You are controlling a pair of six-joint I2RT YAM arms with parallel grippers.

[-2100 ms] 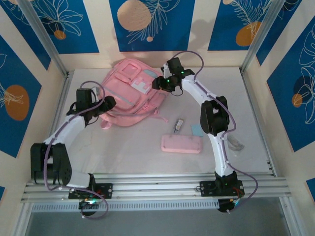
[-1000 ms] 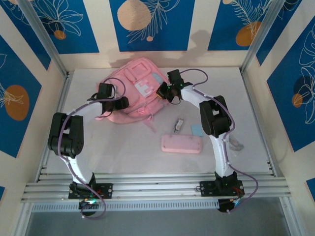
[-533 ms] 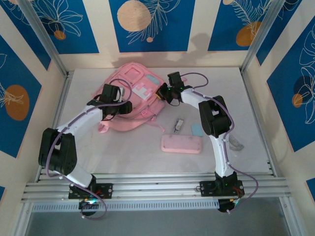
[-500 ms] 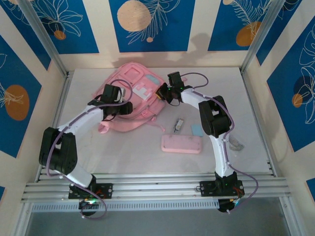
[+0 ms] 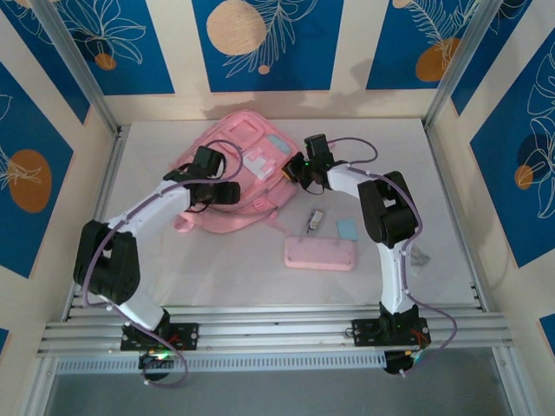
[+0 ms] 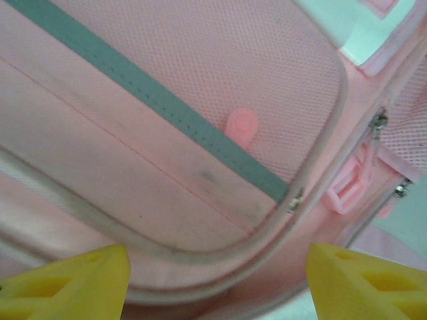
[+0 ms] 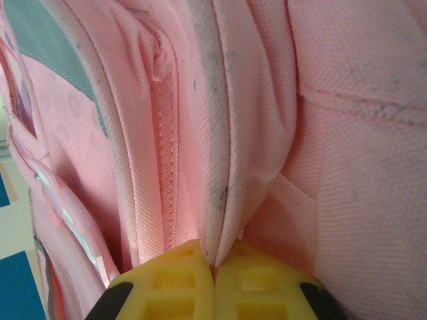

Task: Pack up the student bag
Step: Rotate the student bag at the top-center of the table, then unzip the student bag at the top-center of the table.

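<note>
While both arms reach inward with bent elbows, the left gripper [image 5: 231,192] stands spread, its yellow fingers [image 6: 67,280] close over the large soft pink fabric backpack [image 5: 234,139] at the far middle of the white table [image 5: 217,260]. The right gripper [image 7: 213,270] is pressed together, pinching a fold of the backpack's finely woven cloth. A grey-blue trim strip [image 6: 153,113] crosses the rounded front pocket.

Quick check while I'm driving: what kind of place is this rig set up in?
Probably a purpose-built robot test cell, not a classroom: a white tabletop fenced by aluminium frame posts and blue leaf-patterned wall panels, with a large soft pink fabric backpack laid out on it.
</note>
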